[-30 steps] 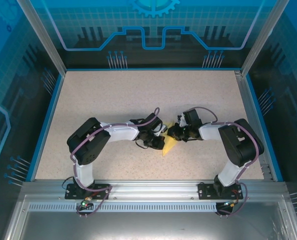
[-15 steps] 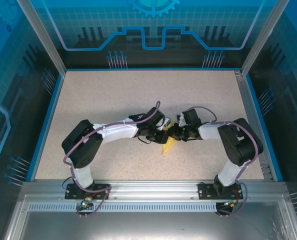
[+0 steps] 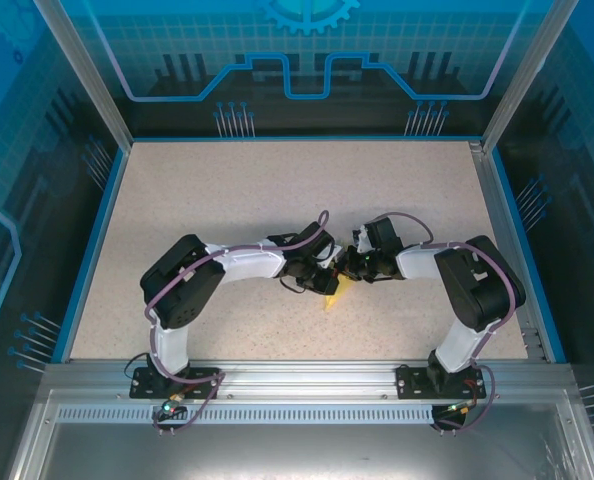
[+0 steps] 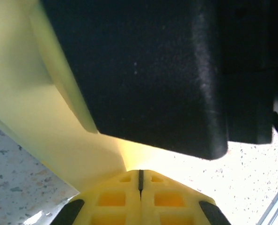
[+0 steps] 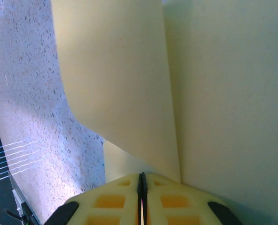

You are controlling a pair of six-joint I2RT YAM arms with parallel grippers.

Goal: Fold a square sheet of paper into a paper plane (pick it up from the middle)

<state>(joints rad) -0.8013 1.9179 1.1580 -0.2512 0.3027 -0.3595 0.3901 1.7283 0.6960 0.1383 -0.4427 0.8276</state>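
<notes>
- Left gripper (image 4: 140, 180): fingers pressed together with only a thin seam between them. The tips sit at the edge of the folded paper (image 4: 40, 117). Can't tell if a layer is caught between them.
- Right gripper (image 5: 142, 185): fingers also closed to a thin seam, with the tips right at a long crease in the paper. A flap curls up to the left of that crease. Pinched or just pressing: can't tell.
- A dark housing (image 4: 148, 70) hangs close over the paper in the left wrist view, likely the other arm's head.
- Top view: the paper is a narrow yellow wedge lying mid-table (image 3: 227, 190), tip pointing near. The two grippers meet just over its far end, almost touching each other.
- Step, as I judge it: mid-fold, flattening or setting a crease on the wedge, plane not finished.
- Next move probably needs one side to pin the paper while the other runs along the crease. The heads are crowded, so there's a collision risk.
</notes>
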